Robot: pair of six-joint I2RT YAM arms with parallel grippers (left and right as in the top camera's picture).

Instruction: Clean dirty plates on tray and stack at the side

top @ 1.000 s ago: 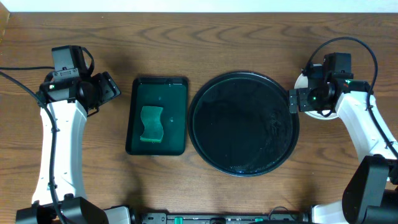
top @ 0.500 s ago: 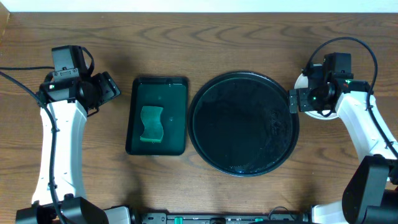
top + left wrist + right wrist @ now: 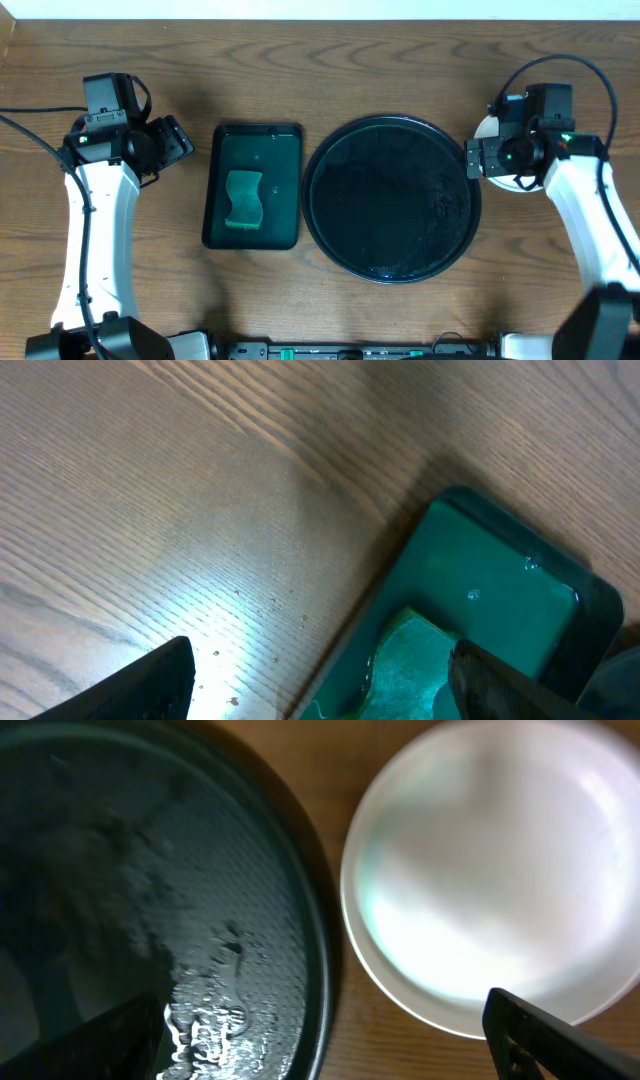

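The black tray (image 3: 390, 268) lies at the table's centre, wet and with no plates on it; its rim and beaded water show in the right wrist view (image 3: 150, 850). A white plate (image 3: 490, 880) sits on the wood just right of the tray, with a second rim showing under its lower edge. In the overhead view the plates (image 3: 487, 128) are mostly hidden under my right arm. My right gripper (image 3: 478, 160) is open and empty above the gap between tray and plate (image 3: 330, 1040). My left gripper (image 3: 175, 140) is open and empty, over the left edge of the green tray (image 3: 320, 685).
A dark green rectangular tray (image 3: 285, 150) stands left of the black tray and holds a wavy green sponge (image 3: 243, 198). The left wrist view shows that tray (image 3: 500, 570) and the sponge (image 3: 400, 665). Bare wood lies left of it.
My right arm has risen slightly over the plates. The left arm, trays and sponge have not moved.
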